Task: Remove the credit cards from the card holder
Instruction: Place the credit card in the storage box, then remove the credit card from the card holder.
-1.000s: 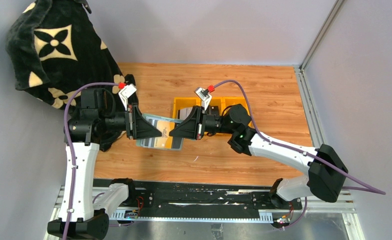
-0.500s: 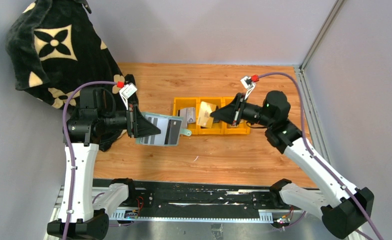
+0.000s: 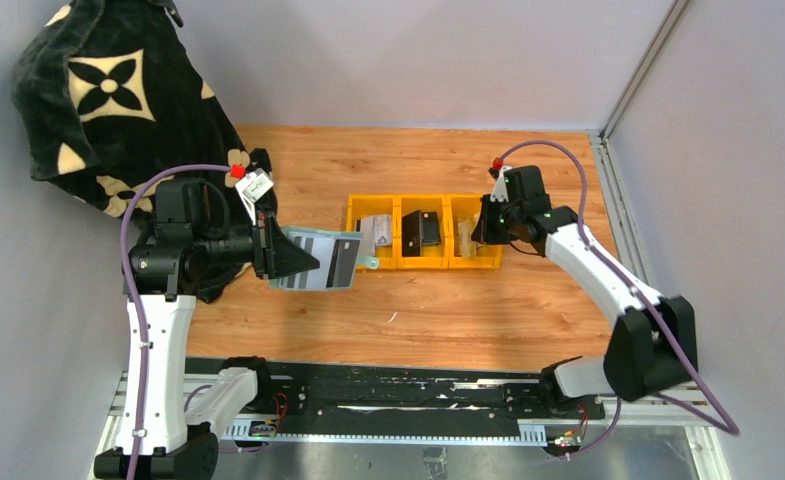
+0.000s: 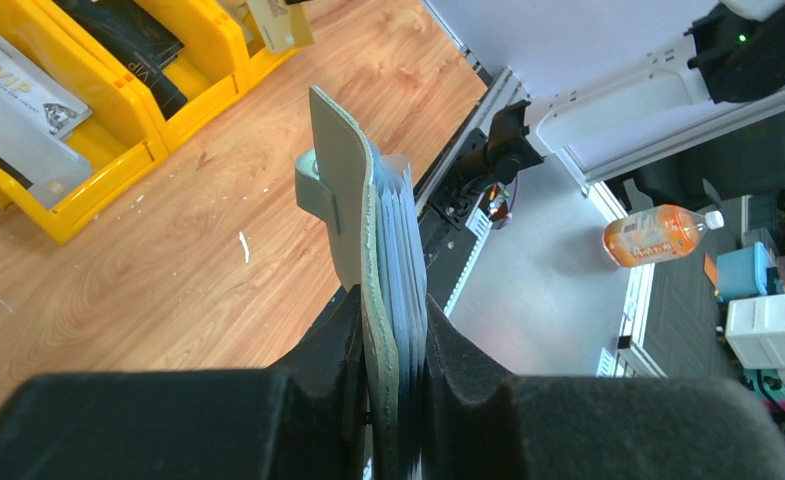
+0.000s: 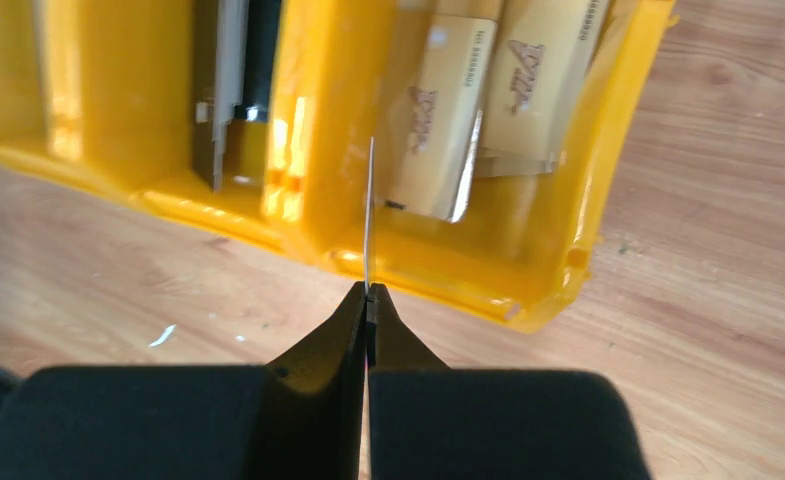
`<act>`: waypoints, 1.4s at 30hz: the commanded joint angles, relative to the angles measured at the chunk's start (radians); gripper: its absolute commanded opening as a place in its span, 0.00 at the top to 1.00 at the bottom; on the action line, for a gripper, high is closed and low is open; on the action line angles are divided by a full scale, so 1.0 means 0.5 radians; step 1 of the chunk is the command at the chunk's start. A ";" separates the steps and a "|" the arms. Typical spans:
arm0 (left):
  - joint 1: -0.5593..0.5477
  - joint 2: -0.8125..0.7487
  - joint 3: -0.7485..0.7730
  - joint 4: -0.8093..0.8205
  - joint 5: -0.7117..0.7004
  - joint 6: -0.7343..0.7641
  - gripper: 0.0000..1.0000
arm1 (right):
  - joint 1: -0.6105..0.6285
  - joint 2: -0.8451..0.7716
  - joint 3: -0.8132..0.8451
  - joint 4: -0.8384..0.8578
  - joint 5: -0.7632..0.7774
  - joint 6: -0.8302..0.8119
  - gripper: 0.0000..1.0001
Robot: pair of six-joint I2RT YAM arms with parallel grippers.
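My left gripper (image 3: pixel 303 262) is shut on the sage green card holder (image 3: pixel 330 262) and holds it above the table, left of the yellow bins. In the left wrist view (image 4: pixel 393 300) the holder (image 4: pixel 353 190) stands edge-on between the jaws, with its clear sleeves fanned out. A dark-striped card shows in a sleeve (image 3: pixel 341 262). A grey credit card (image 4: pixel 23 95) lies in the left bin (image 3: pixel 372 262). My right gripper (image 3: pixel 478 228) is shut on a thin tan card, seen edge-on (image 5: pixel 370 200), over the right bin (image 5: pixel 448 285).
The middle bin holds black cards (image 3: pixel 423 230). The right bin holds tan cards (image 5: pixel 513 80). A black patterned blanket (image 3: pixel 108 100) is piled at the back left. A metal rail (image 3: pixel 618 220) runs along the table's right edge.
My right gripper pulled away from the holder with the tan card and swung right, over the right bin. My left gripper has kept hold of the holder and barely moved.
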 commanded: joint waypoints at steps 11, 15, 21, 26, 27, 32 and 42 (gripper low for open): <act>0.000 -0.045 0.047 0.016 0.122 0.026 0.92 | -0.097 0.645 0.478 -0.113 -0.008 -0.230 1.00; 0.000 -0.057 0.052 0.014 0.184 0.026 0.92 | -0.100 0.721 0.532 -0.142 -0.004 -0.216 0.97; 0.000 -0.064 0.099 0.010 0.244 0.025 0.92 | -0.027 0.422 0.551 -0.128 0.220 -0.074 0.53; -0.001 -0.042 0.161 0.007 0.257 0.037 0.93 | 0.058 -0.064 0.353 0.334 -0.350 0.250 0.24; -0.001 -0.034 0.178 0.006 0.258 0.037 0.93 | 0.085 -0.155 0.266 0.545 -0.550 0.383 0.24; -0.001 0.031 0.284 0.003 0.223 0.058 0.93 | 0.512 -0.449 -0.106 1.614 -0.957 0.967 0.23; 0.000 0.053 0.441 0.003 0.201 0.084 0.94 | 1.182 -0.432 -0.452 2.680 -0.782 1.263 0.21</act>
